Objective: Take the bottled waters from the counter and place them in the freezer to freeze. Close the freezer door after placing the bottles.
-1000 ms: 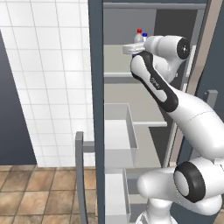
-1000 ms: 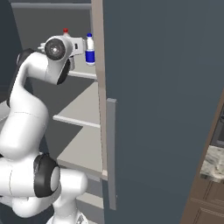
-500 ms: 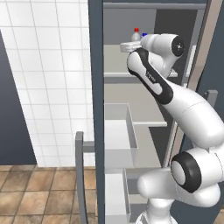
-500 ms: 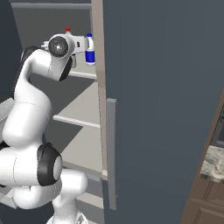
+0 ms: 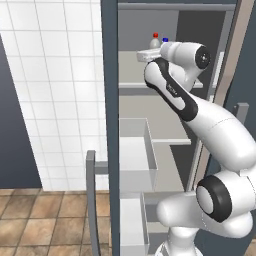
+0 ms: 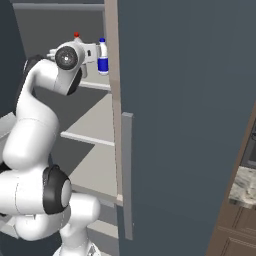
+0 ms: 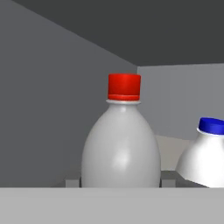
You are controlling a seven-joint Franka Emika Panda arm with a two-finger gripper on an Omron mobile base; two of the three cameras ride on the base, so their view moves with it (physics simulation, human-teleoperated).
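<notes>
My gripper (image 7: 120, 183) is shut on the red-capped bottled water (image 7: 121, 146), whose whitish body sits between the two finger tips. The blue-capped bottled water (image 7: 205, 155) stands just to its right, close beside it. In the left base view the hand (image 5: 151, 53) reaches in over the top shelf (image 5: 131, 86) of the open freezer, with the red cap (image 5: 155, 36) and blue cap (image 5: 165, 39) showing above it. The right base view shows the blue-capped bottle (image 6: 103, 56) with its blue label beside the wrist. The freezer door (image 6: 190, 125) stands open at the left.
Pale shelves (image 6: 92, 125) and a white bin (image 5: 134, 162) lie below the top shelf. A grey bar handle (image 6: 127, 175) runs down the door's edge. A white tiled wall (image 5: 55, 90) is to the left, and a bit of counter (image 6: 245, 187) shows at far right.
The hand with the red-capped bottle has crept slightly up and further in over the top shelf. The blue-capped bottle has stayed put.
</notes>
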